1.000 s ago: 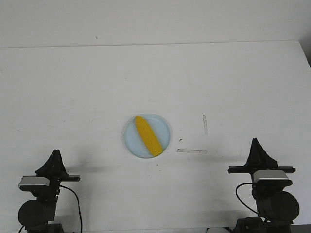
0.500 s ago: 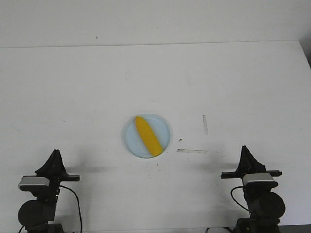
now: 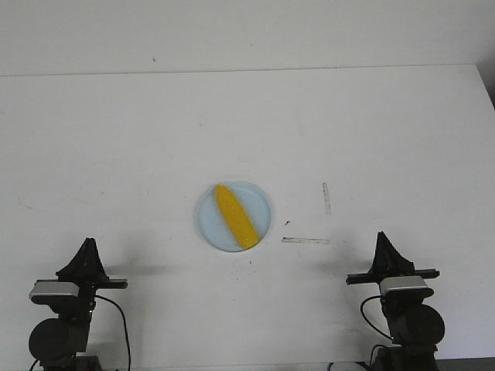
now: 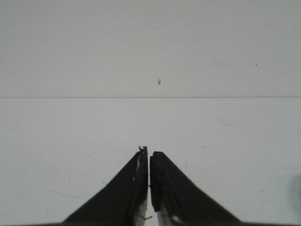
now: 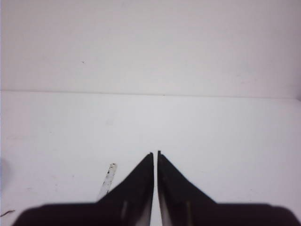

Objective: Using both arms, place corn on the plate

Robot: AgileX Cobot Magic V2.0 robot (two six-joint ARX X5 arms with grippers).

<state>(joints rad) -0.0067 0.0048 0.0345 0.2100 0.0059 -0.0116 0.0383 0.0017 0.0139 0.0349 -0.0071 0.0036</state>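
The yellow corn (image 3: 236, 216) lies diagonally on the pale blue plate (image 3: 261, 201) in the middle of the white table. My left gripper (image 3: 90, 242) is shut and empty near the table's front left, well apart from the plate. My right gripper (image 3: 381, 235) is shut and empty near the front right, also apart from the plate. In the left wrist view the gripper (image 4: 149, 151) shows its jaws together over bare table. In the right wrist view the gripper (image 5: 155, 153) shows its jaws together too. The corn does not show in either wrist view, but the plate's edge shows in both.
Two strips of clear tape lie on the table right of the plate, one upright (image 3: 326, 198) and one flat (image 3: 305, 240); one also shows in the right wrist view (image 5: 107, 179). The table's far edge meets a white wall (image 3: 247, 31).
My right arm has drawn back toward the front and shifted a little left. The left arm, corn and plate have not moved.
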